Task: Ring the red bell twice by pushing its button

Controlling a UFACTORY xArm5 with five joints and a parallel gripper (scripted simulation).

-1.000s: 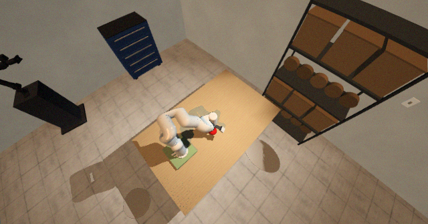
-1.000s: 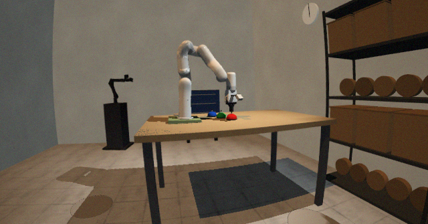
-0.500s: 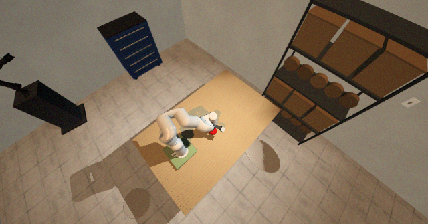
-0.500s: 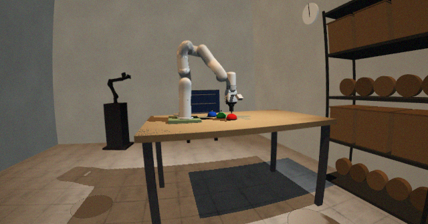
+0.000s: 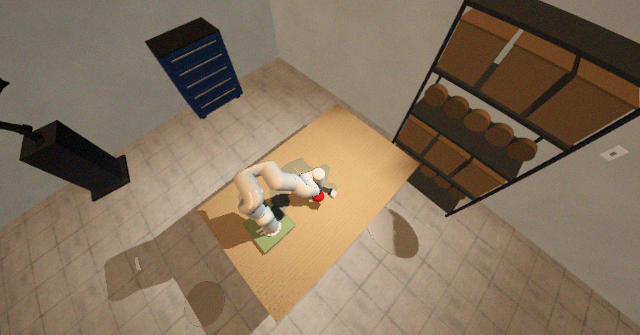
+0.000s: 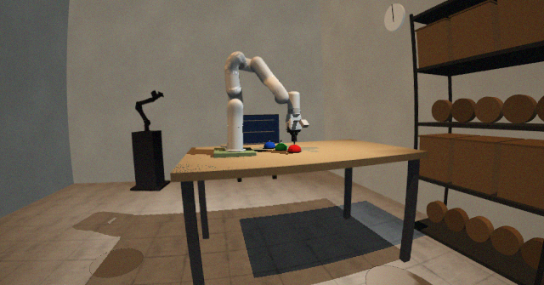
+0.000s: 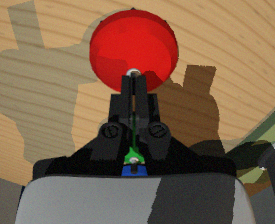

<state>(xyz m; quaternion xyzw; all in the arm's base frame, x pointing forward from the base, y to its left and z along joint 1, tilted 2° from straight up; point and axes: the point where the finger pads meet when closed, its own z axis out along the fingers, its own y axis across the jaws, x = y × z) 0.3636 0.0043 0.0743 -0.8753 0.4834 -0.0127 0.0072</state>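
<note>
The red bell (image 7: 133,51) sits on the wooden table, and it also shows in the exterior view (image 6: 294,149) and the overhead view (image 5: 318,196). My gripper (image 7: 133,91) is shut and empty, pointing straight down over the red bell. Its fingertips stand at the bell's small pale button in the wrist view. From the side my gripper (image 6: 293,139) is just above the red dome. I cannot tell whether the tips touch the button. A green bell (image 6: 280,146) and a blue bell (image 6: 269,145) stand to the left of the red one.
The arm's base stands on a green plate (image 6: 234,152) at the table's left end. A dark shelf rack (image 6: 480,119) with boxes and rolls stands to the right of the table. A blue drawer cabinet (image 5: 196,66) stands by the far wall.
</note>
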